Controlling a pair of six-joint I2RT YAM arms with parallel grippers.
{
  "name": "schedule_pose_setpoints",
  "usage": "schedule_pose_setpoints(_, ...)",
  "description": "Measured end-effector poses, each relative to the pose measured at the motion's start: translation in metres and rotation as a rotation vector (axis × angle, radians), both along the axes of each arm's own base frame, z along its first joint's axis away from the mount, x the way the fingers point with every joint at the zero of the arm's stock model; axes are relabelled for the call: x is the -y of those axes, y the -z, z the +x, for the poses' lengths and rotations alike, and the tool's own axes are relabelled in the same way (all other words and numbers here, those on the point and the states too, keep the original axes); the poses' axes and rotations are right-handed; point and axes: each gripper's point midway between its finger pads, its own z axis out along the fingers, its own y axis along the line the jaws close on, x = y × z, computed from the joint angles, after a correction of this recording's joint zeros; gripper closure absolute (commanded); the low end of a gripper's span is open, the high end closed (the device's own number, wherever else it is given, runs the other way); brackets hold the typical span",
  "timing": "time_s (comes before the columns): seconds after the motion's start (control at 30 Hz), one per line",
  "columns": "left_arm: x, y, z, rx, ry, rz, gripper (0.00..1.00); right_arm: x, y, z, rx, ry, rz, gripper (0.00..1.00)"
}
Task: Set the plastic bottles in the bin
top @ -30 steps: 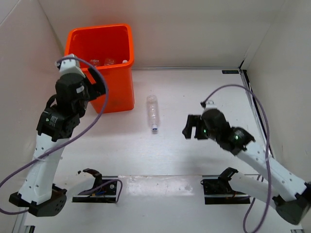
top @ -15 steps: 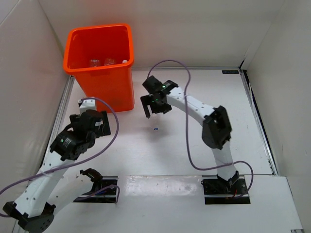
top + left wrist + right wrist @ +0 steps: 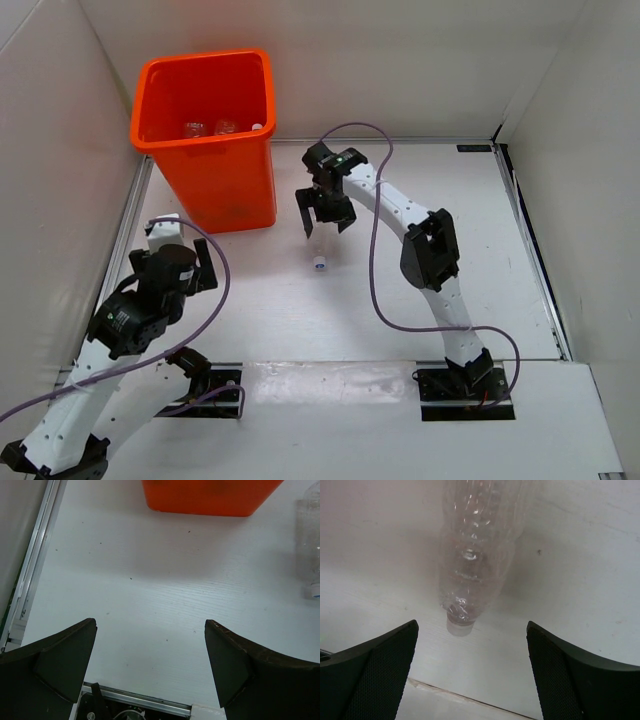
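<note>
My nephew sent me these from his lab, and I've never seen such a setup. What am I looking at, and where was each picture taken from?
These are two white robot arms bolted at the near edge of a table. The wide picture comes from a fixed camera above; the other two come from cameras on the wrists, so the dark shapes at the bottom are each arm's own fingers. The left gripper is open over the table, holding nothing. The right gripper, also open, hangs over a clear plastic bottle lying on its side, not gripping it. At the back left stands an orange bin with some bottles inside.
</note>
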Motion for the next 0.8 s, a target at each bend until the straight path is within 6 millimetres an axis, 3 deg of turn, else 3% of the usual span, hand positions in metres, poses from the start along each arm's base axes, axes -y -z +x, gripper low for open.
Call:
schedule_pose_setpoints(0.17,-0.002,-0.001,-0.002,0.014,-0.001,-0.004,0.00,-0.011,0.004,0.010,-0.018,-0.001,0.023,0.10)
schedule_pose_setpoints(0.43,-0.006,-0.003,-0.005,0.034,-0.008,-0.007,0.00,-0.015,0.032,-0.002,-0.140,-0.011,0.018,0.10)
schedule_pose_setpoints(0.8,-0.014,-0.010,-0.011,0.083,-0.024,-0.018,0.00,-0.011,0.036,-0.007,-0.181,-0.010,-0.003,0.10)
